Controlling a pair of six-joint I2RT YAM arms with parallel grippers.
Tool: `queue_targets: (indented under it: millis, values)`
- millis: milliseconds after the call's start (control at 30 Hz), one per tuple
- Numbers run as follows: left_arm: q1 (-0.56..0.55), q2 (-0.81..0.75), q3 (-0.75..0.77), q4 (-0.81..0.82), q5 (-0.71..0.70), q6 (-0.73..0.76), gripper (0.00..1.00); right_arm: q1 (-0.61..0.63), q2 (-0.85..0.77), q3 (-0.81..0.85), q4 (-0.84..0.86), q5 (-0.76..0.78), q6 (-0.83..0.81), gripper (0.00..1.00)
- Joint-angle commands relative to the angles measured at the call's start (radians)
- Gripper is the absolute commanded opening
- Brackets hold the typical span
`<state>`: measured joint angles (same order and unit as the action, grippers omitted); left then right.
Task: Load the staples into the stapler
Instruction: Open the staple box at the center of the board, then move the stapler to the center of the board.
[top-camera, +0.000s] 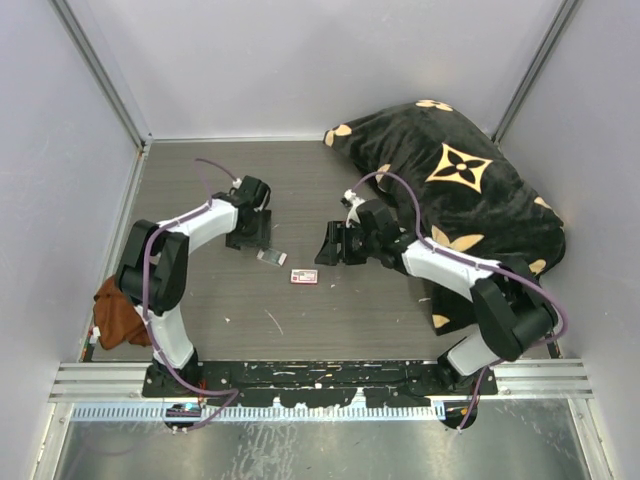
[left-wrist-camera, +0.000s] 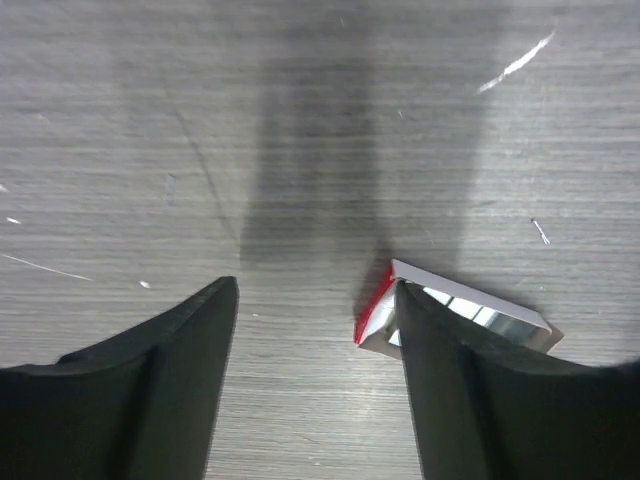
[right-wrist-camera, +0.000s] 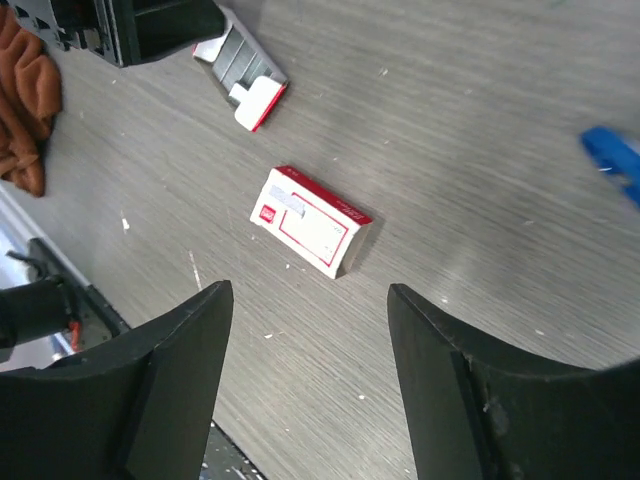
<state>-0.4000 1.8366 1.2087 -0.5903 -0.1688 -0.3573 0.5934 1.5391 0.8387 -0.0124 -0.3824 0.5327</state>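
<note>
Blue stapler lies right of the red-and-white box, only a sliver visible. Staples seemingly sit in a card tray at the left gripper. Left and right gripper both spread, holding nothing. Loading judged outstanding.

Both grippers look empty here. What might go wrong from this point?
1. The left gripper is open, with one finger right against the tray that seems to hold the staples. Closing or moving could shove the tray aside or spill it.
2. The stapler shows only at the edge of the right wrist view, beside the open right gripper. A blind reach could knock it.
</note>
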Motion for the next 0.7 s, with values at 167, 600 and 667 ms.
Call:
queue_targets:
  millis: [167,600,667]
  values:
    - [0.020,-0.183,0.084,-0.042,-0.102,0.053,0.89,-0.042,-0.156,0.155,-0.381,0.423,-0.256,0.73]
    - [0.028,-0.636,-0.060,-0.092,0.112,-0.049,1.00,-0.207,0.123,0.355,-0.373,0.342,-0.355,0.69]
    - [0.030,-0.687,-0.091,-0.105,0.132,-0.075,1.00,-0.206,0.169,0.389,-0.369,0.326,-0.378,0.68]
